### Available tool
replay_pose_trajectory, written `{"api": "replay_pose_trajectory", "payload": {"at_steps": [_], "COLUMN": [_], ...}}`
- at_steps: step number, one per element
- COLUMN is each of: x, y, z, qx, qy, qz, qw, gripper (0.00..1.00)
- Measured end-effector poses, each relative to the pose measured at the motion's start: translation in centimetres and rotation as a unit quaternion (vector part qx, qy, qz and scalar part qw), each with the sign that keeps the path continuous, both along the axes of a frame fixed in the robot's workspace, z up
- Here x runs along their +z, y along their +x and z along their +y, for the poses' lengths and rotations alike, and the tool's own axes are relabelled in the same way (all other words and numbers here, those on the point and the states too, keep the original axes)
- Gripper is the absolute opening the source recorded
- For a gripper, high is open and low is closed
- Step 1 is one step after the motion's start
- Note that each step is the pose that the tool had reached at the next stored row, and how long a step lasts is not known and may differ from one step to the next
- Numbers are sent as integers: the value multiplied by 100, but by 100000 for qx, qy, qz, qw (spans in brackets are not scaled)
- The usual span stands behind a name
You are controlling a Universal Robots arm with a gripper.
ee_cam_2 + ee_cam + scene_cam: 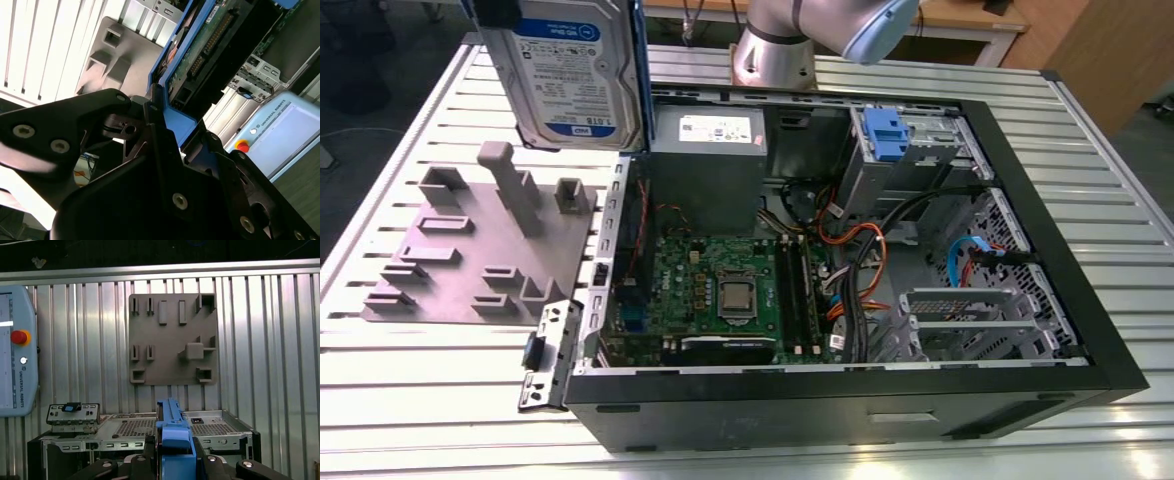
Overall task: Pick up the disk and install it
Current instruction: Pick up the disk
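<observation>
Both fingers (156,137) of my gripper (176,127) pinched the blue bracket (175,442) of the disk (574,70), which I saw hanging upright in the air near the grey fixture plate (454,262) and open computer case (827,405).

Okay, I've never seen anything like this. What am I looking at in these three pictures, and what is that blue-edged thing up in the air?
This is a robot arm working at a slatted metal table. One picture comes from a camera off to the side; the other two come from cameras riding near the arm's wrist. On the table lie an open computer case and a grey holder plate. The arm's gripper is shut on the disk, a hard drive in a blue frame, holding it in the air, not yet in the case.
</observation>
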State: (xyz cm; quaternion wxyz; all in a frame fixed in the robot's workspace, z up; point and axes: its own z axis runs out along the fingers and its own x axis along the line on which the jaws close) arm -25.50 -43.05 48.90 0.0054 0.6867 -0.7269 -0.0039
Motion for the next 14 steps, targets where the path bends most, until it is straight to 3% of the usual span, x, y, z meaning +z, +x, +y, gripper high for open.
{"api": "replay_pose_trajectory", "payload": {"at_steps": [14], "x": [1], "y": [20], "z": [0], "qx": [7], "qy": [-7], "qz": [7], "qw": [100000], "gripper": [36]}}
